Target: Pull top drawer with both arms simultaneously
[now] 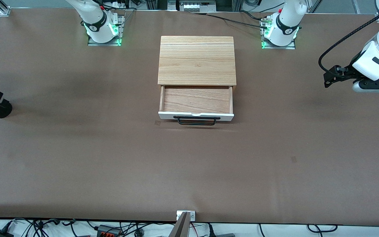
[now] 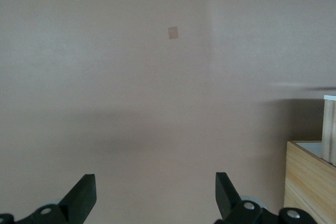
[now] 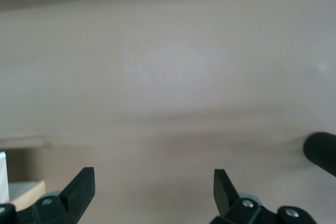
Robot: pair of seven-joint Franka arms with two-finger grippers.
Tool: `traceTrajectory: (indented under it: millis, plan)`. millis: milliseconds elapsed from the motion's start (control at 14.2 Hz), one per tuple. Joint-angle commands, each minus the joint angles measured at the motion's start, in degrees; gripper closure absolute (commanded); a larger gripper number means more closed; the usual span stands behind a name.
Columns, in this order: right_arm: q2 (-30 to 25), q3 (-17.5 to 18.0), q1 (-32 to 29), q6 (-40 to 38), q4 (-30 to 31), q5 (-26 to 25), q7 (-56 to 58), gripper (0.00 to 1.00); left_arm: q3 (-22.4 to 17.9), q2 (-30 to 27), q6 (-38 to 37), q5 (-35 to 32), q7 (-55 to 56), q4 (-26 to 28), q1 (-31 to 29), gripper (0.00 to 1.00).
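Left hand (image 2: 152,195) wide open, empty | right hand (image 3: 152,192) likewise | top drawer (image 1: 196,103) pulled out, handle facing front camera

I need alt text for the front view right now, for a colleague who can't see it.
A white-fronted shallow top drawer with a black wire bar handle stands pulled open from a light-wood cabinet at the middle of the brown table, its light-wood inside showing. Both white arms are drawn back toward the table's ends, touching neither.
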State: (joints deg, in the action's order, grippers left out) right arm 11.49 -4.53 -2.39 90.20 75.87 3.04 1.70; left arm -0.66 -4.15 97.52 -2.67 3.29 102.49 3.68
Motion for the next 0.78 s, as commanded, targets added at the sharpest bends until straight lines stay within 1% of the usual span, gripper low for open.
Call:
traceTrajectory:
  millis: [0, 71, 141, 212, 283, 424, 495, 707]
  plan:
    - [-1.5, 2.0, 1.0, -1.3, 3.2, -4.8, -0.9, 0.00, -0.5, -0.3, -0.7, 1.4, 0.1, 0.0, 0.6, 0.00]
    - [-1.6, 2.0, 1.2, -1.2, 3.8, -5.0, -1.2, 0.00, -0.3, -0.4, -0.8, 1.4, 0.7, -0.2, 0.7, 0.00]
    - [-1.8, 2.0, 1.3, -1.2, 4.6, -5.0, -1.3, 0.00, -0.3, -0.2, -2.0, 1.4, 0.6, -1.7, 1.2, 0.00]
    - [-3.1, 2.0, 1.3, -0.6, 6.9, -5.0, -1.3, 0.00, -0.2, 0.6, -3.9, 1.4, 0.1, -2.5, 1.5, 0.00]
    - [-4.8, 2.0, 1.3, 0.8, 9.9, -4.9, -1.4, 0.00, -0.2, 1.2, -5.5, 1.4, 0.1, -3.7, 1.6, 0.00]
    - [-10.2, 2.0, 1.3, 6.0, 18.6, -4.8, -1.4, 0.00, -0.2, 1.3, -6.2, 1.4, 0.1, -4.1, 1.6, 0.00]
    - [-11.8, 2.0, 1.3, 6.9, 21.0, -4.8, -1.4, 0.00, -0.2, 1.3, -6.2, 1.4, 0.0, -4.1, 1.6, 0.00]
    - [-12.2, 2.1, 1.3, 6.5, 20.9, -4.9, -1.4, 0.00, -0.2, 1.5, -6.1, 1.4, 0.1, -4.1, 1.6, 0.00]
